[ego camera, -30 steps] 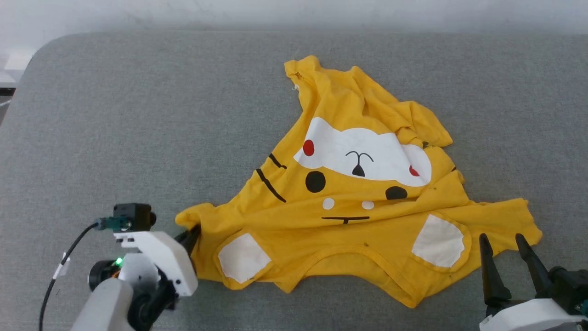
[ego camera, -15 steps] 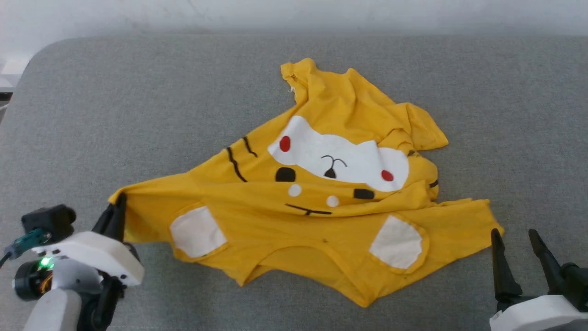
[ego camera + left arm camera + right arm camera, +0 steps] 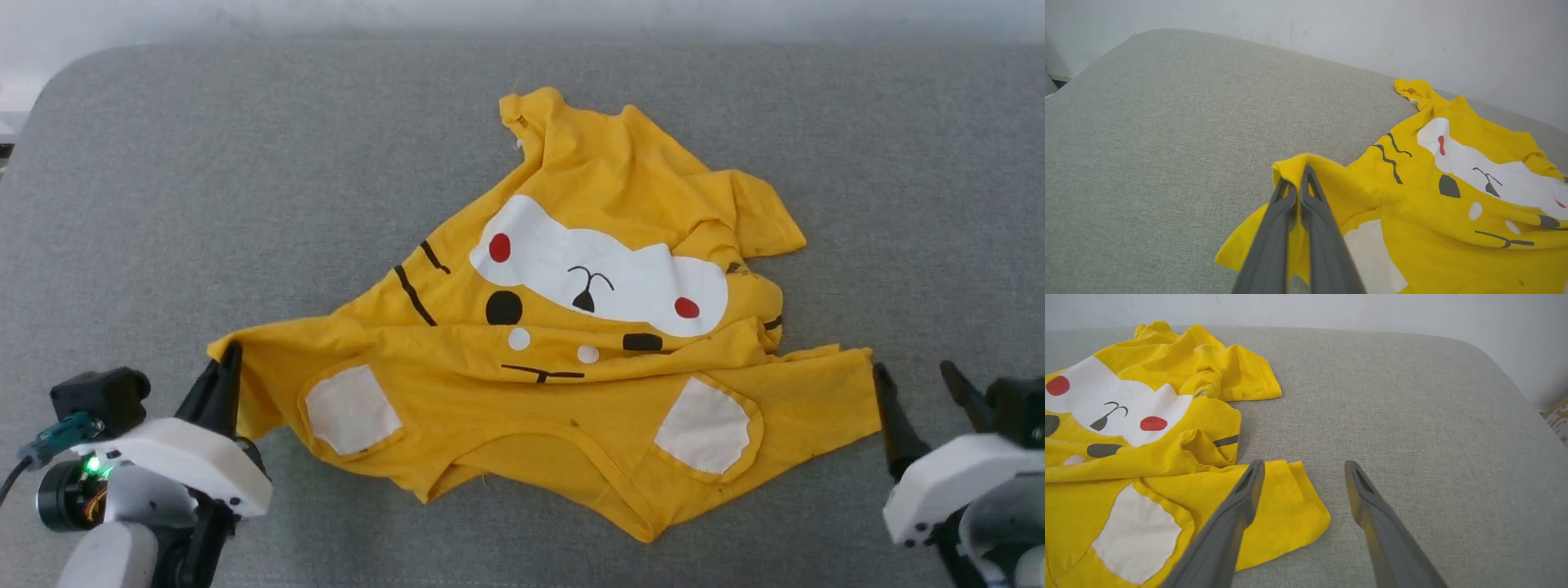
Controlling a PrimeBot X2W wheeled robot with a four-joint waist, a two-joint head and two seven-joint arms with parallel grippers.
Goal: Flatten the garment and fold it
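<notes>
Yellow garment [image 3: 571, 392], left gripper [image 3: 231, 353] clamped on its sleeve; right gripper [image 3: 913, 369] spread, empty, beside other sleeve

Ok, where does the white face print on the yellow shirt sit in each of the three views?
Head view: the white face print sits just right of centre, on the garment, in its upper half.
Left wrist view: at the right edge, mid-height.
Right wrist view: upper left, cut by the left edge.
Shared landmark: the black nose mark inside the print.

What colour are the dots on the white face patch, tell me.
Red dots, best in right wrist view.
</notes>
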